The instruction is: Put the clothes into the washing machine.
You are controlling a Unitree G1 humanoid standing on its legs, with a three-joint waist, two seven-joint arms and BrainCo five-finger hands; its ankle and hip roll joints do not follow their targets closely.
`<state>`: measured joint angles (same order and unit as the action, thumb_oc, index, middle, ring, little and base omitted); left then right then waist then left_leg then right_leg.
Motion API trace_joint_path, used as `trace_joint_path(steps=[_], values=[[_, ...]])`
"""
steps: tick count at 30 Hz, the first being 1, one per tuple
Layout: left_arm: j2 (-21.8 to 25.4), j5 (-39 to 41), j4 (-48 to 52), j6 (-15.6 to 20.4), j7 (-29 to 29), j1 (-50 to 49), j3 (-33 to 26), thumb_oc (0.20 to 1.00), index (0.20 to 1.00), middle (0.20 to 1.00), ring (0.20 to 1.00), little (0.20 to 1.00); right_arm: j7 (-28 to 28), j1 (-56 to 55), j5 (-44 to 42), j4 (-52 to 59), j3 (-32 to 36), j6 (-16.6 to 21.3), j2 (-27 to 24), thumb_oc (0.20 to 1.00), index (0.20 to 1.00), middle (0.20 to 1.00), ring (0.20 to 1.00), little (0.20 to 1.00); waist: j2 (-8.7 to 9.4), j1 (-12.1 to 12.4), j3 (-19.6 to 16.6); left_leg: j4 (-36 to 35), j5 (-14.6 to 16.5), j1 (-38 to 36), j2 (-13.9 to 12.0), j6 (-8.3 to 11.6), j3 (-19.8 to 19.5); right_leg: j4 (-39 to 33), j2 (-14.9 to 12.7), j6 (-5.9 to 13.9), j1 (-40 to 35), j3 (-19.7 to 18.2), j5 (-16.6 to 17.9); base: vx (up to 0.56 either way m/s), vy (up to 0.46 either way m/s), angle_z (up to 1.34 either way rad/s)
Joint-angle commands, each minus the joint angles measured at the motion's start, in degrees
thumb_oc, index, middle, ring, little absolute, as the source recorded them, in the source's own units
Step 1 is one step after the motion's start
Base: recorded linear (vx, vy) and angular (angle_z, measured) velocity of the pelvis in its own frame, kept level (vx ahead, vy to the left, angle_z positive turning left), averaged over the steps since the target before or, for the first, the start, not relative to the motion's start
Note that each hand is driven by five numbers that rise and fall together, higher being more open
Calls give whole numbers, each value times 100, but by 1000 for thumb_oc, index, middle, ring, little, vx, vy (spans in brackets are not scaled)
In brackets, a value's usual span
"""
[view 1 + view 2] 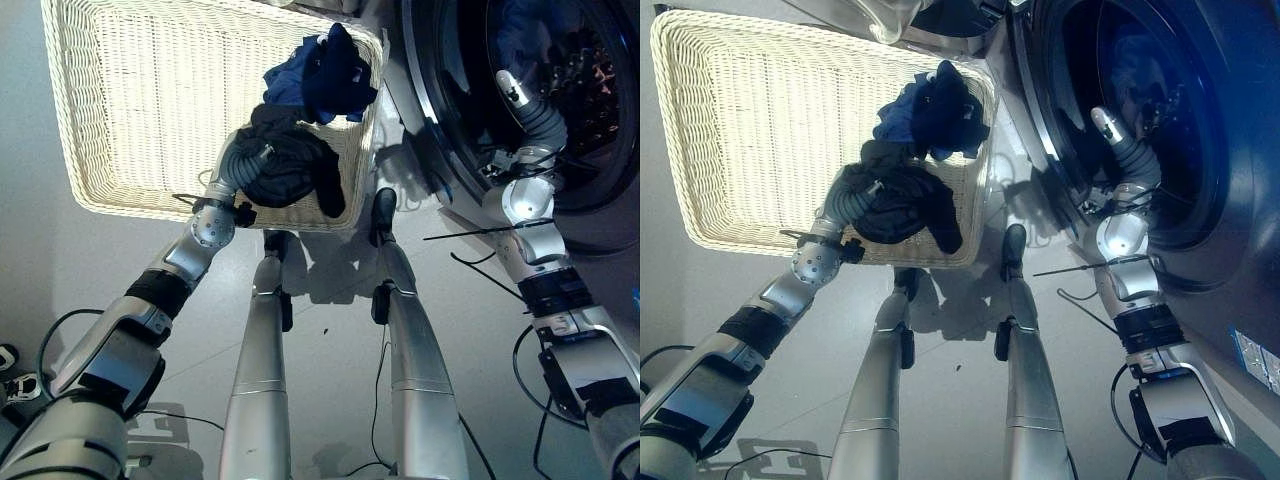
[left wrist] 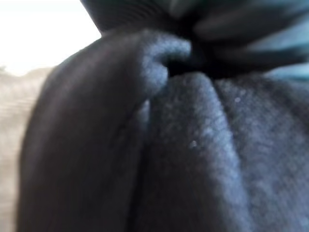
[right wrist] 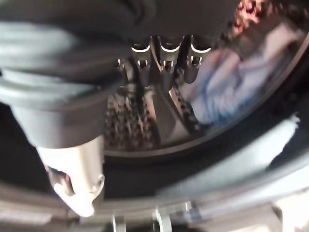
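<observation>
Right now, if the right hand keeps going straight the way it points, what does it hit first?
Most likely the light blue garment lying inside the washing machine drum. The right hand already points into the opening, with nothing seen between; depth is hard to judge.

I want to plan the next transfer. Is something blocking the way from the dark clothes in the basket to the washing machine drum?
Partly: the right robot hand reaches into the open drum. Otherwise nothing visible lies between the dark clothes and the opening.
</observation>
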<state>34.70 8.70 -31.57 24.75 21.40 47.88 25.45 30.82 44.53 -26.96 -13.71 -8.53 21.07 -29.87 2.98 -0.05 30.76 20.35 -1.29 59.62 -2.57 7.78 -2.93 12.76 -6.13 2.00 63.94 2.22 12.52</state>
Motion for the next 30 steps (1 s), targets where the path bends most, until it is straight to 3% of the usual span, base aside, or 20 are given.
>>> trace_joint_path(steps=[1, 4, 6, 11, 19, 20, 30], values=[[-297, 199, 725, 761, -17, -62, -399, 200, 200, 200, 200, 200, -699, -234, -18, 743, 60, -70, -96, 1000, 1000, 1000, 1000, 1000, -418, -2, -97, -653, -363, -288, 581, -512, 145, 724, 397, 543, -243, 634, -652, 0, 0, 0], [-393, 218, 1072, 841, -54, -183, -533, 200, 200, 200, 200, 200, -1152, -434, -140, 996, -50, -283, 69, 1000, 1000, 1000, 1000, 1000, -412, 3, -97, -656, -383, -289, 594, -522, 145, 735, 385, 541, -244, 650, -650, 0, 0, 0], [-545, 221, 1504, 926, -150, -331, -686, 200, 200, 200, 200, 200, -1794, -617, -416, 1262, -223, -673, 253, 1000, 1000, 1000, 1000, 1000, -398, 11, -97, -671, -411, -281, 608, -535, 129, 741, 373, 531, -229, 671, -637, 0, 0, 0], [-730, 2, 2031, 1071, -173, -496, -741, 200, 200, 200, 200, 200, -2445, -819, -607, 1518, -629, -1057, 458, 1000, 1000, 1000, 1000, 1000, -385, 38, -97, -732, -472, -311, 639, -554, 110, 718, 373, 515, -248, 713, -607, 0, 0, 0], [-744, -281, 2145, 1108, -50, -485, -680, 200, 200, 200, 200, 200, -2597, -817, -751, 1555, -774, -1194, 524, 1000, 1000, 1000, 1000, 1000, -388, 52, -97, -738, -489, -315, 656, -557, 94, 708, 372, 512, -256, 722, -599, 0, 0, 0], [-813, -487, 2375, 1107, -79, -446, -647, 200, 200, 200, 200, 200, -2808, -766, -986, 1640, -999, -1402, 609, 1000, 1000, 1000, 1000, 1000, -392, 83, -97, -768, -528, -321, 676, -559, 74, 677, 376, 502, -271, 744, -580, 0, 0, 0], [-957, -797, 2647, 1033, 68, -286, -390, 200, 200, 200, 200, 200, -3115, -585, -1321, 1823, -1531, -1698, 824, 1000, 1000, 1000, 1000, 1000, -403, 128, -97, -725, -590, -279, 715, -541, 56, 668, 365, 498, -246, 783, -525, 0, 0, 0]])
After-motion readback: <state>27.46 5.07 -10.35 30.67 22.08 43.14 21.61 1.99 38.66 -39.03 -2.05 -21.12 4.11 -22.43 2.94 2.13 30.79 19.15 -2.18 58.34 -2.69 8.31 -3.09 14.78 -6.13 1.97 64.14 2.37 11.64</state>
